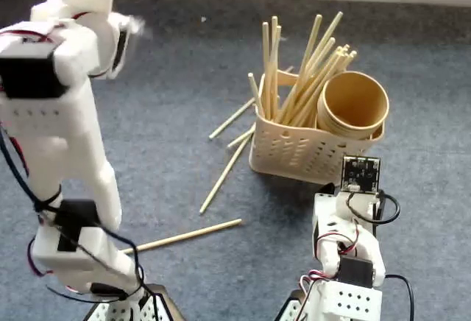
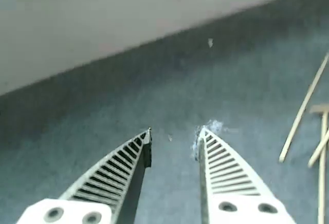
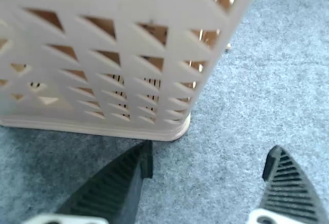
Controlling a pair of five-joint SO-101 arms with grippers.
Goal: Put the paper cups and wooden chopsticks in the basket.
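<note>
A cream lattice basket (image 1: 294, 155) stands on the grey carpet, holding stacked paper cups (image 1: 355, 104) and a bundle of upright wooden chopsticks (image 1: 298, 71). Several loose chopsticks lie to its left: one (image 1: 232, 118) near the rim, one (image 1: 224, 176) slanting away, one (image 1: 184, 236) nearer the arm bases. My left gripper (image 2: 175, 134) hangs open and empty above bare carpet at the far left (image 1: 131, 30), well away from the basket. My right gripper (image 3: 209, 160) is open and empty just in front of the basket's wall (image 3: 103, 54).
A pale wall (image 2: 103, 18) borders the carpet at the far side. Chopstick ends (image 2: 303, 108) show off to one side of the left gripper. The right arm's wrist camera board (image 1: 360, 174) sits right against the basket's near side.
</note>
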